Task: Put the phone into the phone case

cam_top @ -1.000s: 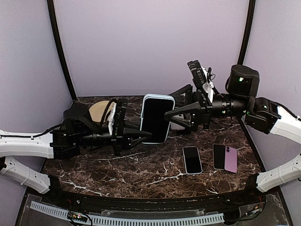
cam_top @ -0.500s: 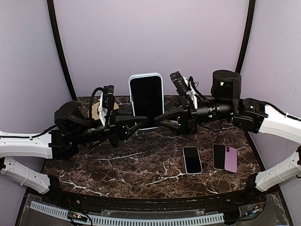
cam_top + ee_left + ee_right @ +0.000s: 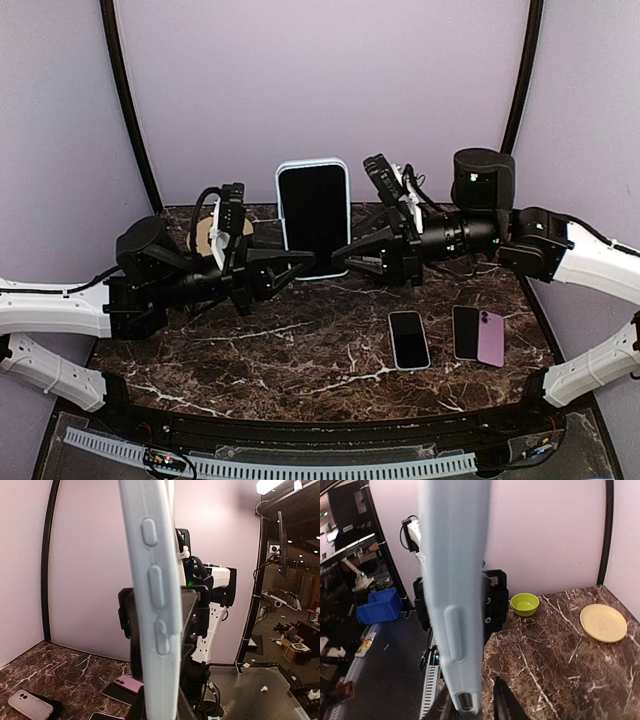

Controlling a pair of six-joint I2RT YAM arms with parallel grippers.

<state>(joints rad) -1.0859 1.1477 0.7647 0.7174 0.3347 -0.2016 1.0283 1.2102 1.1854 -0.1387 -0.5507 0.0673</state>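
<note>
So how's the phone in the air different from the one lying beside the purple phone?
The raised phone stands upright between the left gripper and right gripper; the table phone lies flat. The raised phone, rimmed pale blue, looks bigger than the table phone. Both screens are dark.

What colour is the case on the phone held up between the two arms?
The case is pale blue, shown best edge-on in the left wrist view.
</note>
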